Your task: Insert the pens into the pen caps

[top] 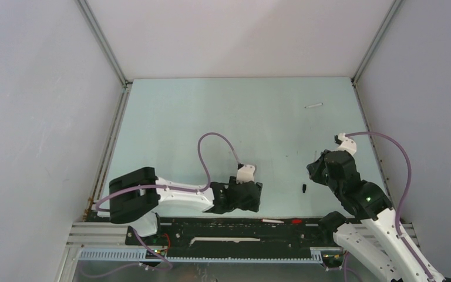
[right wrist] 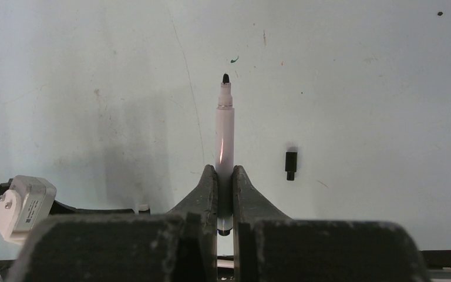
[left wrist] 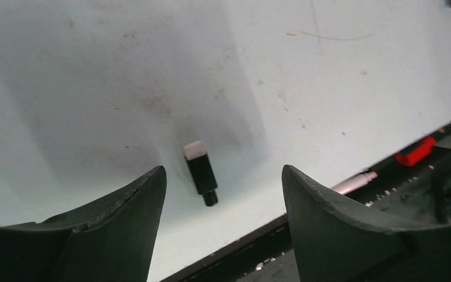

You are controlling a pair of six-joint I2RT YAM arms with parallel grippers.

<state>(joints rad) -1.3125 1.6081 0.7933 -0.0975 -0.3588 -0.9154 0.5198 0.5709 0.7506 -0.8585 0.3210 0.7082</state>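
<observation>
Left gripper (left wrist: 222,179): jaws apart, empty, poised over a cap.
Left pen cap (left wrist: 200,173): lies flat on the table (left wrist: 94,70) between the spread fingers; black with a white end. Judged light, rigid and apt to roll or skid; take it across the body, leaving its mouth free.
Spare pen (left wrist: 355,183): at the near edge, beside a red piece (left wrist: 415,151).
Middle pen cap (right wrist: 290,165): loose on the table, between the arms.
Right gripper (right wrist: 224,176): clamped on the held pen (right wrist: 224,126) low on its barrel, tip pointing far. Barrel judged stiff and smooth.
Far pen (top: 313,106): far right, well apart.
</observation>
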